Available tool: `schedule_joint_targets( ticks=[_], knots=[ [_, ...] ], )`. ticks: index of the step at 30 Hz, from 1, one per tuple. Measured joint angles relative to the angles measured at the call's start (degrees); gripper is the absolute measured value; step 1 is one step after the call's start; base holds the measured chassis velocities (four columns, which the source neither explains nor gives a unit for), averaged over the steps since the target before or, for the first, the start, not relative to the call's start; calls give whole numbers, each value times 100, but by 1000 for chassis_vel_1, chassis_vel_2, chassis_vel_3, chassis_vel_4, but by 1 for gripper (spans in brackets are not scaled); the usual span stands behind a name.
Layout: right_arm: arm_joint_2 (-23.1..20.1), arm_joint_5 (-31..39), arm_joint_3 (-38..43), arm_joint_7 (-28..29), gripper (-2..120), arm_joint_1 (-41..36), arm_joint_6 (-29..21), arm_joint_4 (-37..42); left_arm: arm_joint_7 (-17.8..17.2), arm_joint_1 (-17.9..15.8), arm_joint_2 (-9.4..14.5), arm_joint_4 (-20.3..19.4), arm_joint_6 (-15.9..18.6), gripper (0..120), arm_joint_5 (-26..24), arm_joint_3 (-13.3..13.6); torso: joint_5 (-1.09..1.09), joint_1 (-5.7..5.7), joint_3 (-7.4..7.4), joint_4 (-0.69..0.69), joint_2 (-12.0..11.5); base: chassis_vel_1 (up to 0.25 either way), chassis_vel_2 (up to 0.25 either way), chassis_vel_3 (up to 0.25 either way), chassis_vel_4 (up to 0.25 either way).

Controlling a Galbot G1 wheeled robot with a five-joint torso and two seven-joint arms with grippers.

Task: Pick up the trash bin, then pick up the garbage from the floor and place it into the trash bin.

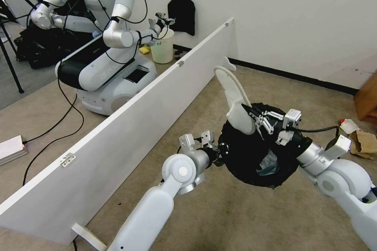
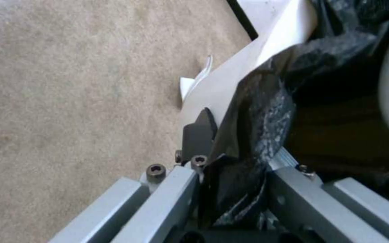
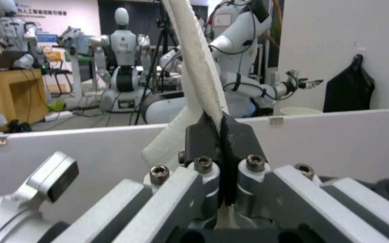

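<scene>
The trash bin (image 1: 251, 164), lined with a crinkled black bag, hangs above the carpet in front of me. My left gripper (image 1: 222, 151) is shut on its left rim; in the left wrist view the fingers pinch the bag at the bin's rim. My right gripper (image 1: 255, 119) is shut on the edge of a white slipper (image 1: 235, 94), which stands upright over the bin's far rim. The right wrist view shows the slipper (image 3: 199, 67) clamped between the black fingertips (image 3: 201, 135). A brown paper bag (image 1: 363, 143) and a red-white packet (image 1: 348, 125) lie on the floor at the right.
A long white partition board (image 1: 129, 125) runs diagonally on my left, close to the bin. Behind it stand another robot (image 1: 106, 47) and a pale cream bucket (image 1: 162, 47). A wooden piece of furniture (image 1: 367, 98) stands at the right edge. A white wall closes off the back.
</scene>
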Motion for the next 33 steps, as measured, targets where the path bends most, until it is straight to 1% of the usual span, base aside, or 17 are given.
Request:
schedule_joint_targets(
  ticks=[9,15,24,25,26,28,29,30,31,33],
  knots=[
    [38,-125,45,-28,0,-61,24,-16,-16,60,61,-2,1,0,-66,-127,0,0,0,1,0,0,0,0,0],
    [77,-321,83,-160,0,-187,65,-143,-34,79,95,-31,0,0,-137,-238,-1,0,0,1,0,0,0,0,0],
    [247,-561,71,-263,0,-244,93,-325,-94,116,104,-63,-19,0,-223,-264,0,0,0,0,0,0,0,0,0],
    [253,-580,70,-276,3,-243,94,-351,-95,118,105,-63,-28,0,-227,-268,0,0,0,0,0,0,0,0,0],
    [253,-580,70,-276,3,-243,94,-351,-95,118,105,-63,-28,0,-227,-268,0,0,0,0,0,0,0,0,0],
    [260,-613,69,-314,11,-236,97,-401,-95,118,106,-64,-47,0,-241,-282,0,0,0,0,0,0,0,0,0],
    [260,-613,69,-314,11,-236,97,-401,-95,118,106,-64,-47,0,-241,-282,0,0,0,0,0,0,0,0,0],
    [270,-626,69,-337,19,-228,98,-435,-99,118,107,-71,-59,0,-260,-295,0,0,0,0,0,0,0,0,0],
    [270,-626,69,-337,19,-228,98,-435,-99,118,107,-71,-59,0,-260,-295,0,0,0,0,0,0,0,0,0],
    [282,-641,64,-369,29,-218,98,-469,-102,113,107,-79,-73,0,-275,-306,0,0,0,0,0,0,0,0,0]
  ],
)
